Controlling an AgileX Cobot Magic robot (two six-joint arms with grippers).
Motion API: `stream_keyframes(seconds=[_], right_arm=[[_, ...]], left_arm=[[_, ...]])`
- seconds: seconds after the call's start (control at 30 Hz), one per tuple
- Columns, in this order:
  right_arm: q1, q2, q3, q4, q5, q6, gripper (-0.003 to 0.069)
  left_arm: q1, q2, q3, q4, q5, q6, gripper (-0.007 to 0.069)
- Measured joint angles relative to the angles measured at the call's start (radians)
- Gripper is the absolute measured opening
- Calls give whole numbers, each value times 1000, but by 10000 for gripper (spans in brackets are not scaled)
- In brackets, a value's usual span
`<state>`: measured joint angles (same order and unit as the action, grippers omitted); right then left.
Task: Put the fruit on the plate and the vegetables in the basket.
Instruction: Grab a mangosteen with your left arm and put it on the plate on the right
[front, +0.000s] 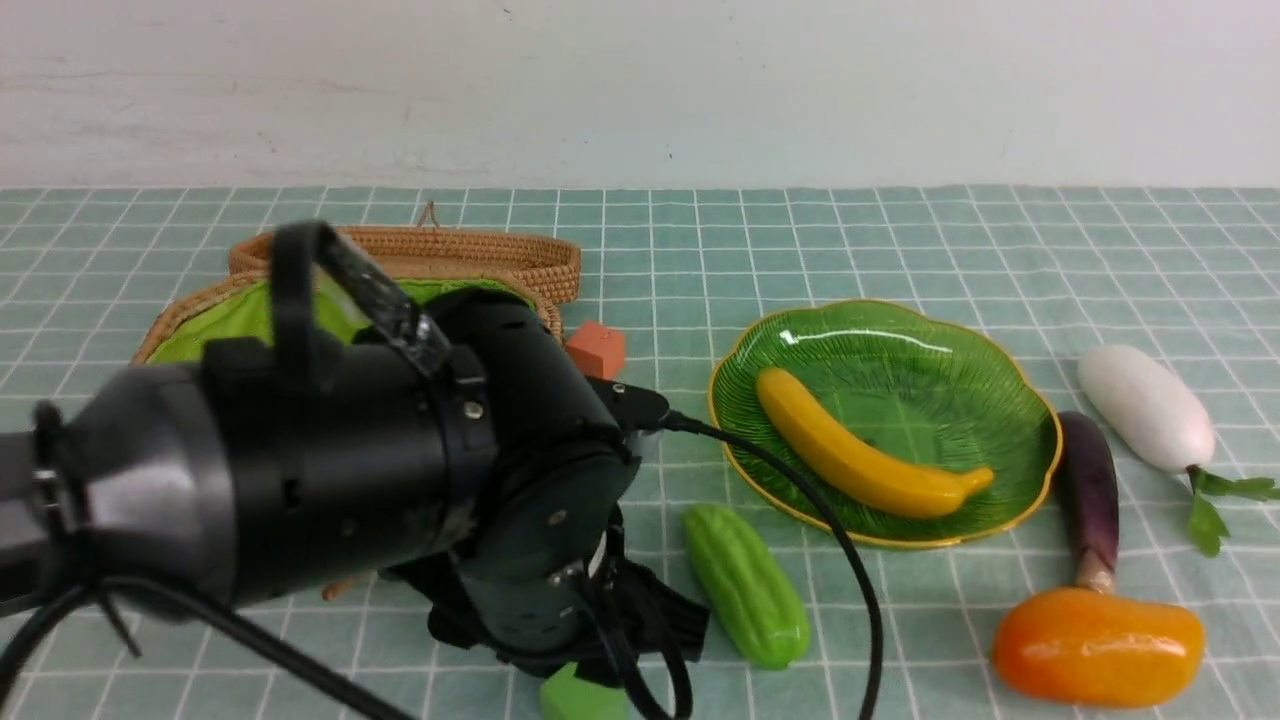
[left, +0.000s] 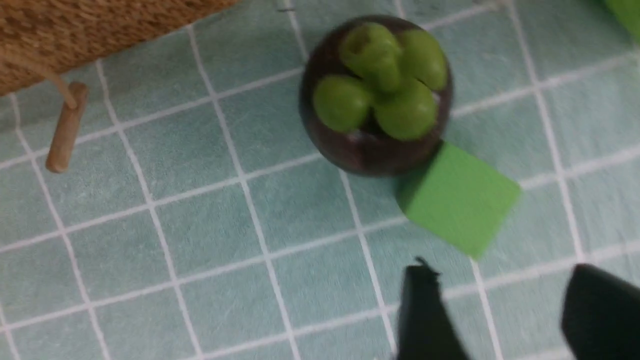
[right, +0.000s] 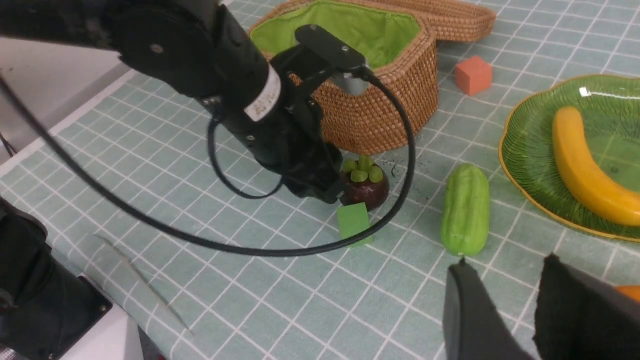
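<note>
While the big black left arm (front: 330, 450) fills the lower left of the front view, the woven basket (front: 215, 325) stands behind it at the upper left, with its lid (front: 500, 255) folded back. At the middle right lies the green plate (front: 900, 340), and the banana (front: 860, 450) rests across it. On the cloth (front: 900, 240) to the right of the plate are the white radish (front: 1145, 405) and the purple eggplant (front: 1088, 490), which is just beside the plate's rim. The orange mango (front: 1098, 645) is at the lower right, by the eggplant's stem end. The green gourd (front: 748, 585) lies at the lower middle, before the plate. The mangosteen (right: 367, 187) sits on the cloth near the basket's wall, with a green cube (left: 460, 200) right against it. An orange cube (front: 597, 348) stands beside the basket. The left claw (left: 502, 285) is released and empty, just short of the green cube. The right claw (right: 506, 265) has its fingers apart and grasps nothing.
</note>
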<state>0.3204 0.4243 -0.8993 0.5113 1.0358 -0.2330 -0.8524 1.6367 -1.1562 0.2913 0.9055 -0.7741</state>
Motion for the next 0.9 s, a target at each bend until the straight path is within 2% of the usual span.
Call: stream_keyframes(seconds=[0.07,0.1,0.13,0.27,0.63,0.9], right_arm=[[0,0,0,0,1,0,213],[0,0,0,0,1,0,213],[0,0,0,0,2,0,213],[0,0,0,-1,3,-2,213],[0,0,0,-3,29,-23,213],[0,0,0,-3,59,-23,213]], left_arm=[[11,34,0,57,-39,-65,603],[12,36,0,63,-41,-70,610],[14,55,0,115,-65,-124,654],[14,90,0,171,-92,-193,663],[15,218,0,247,-132,-267,639],[15,247,0,279,-129,-292,564]])
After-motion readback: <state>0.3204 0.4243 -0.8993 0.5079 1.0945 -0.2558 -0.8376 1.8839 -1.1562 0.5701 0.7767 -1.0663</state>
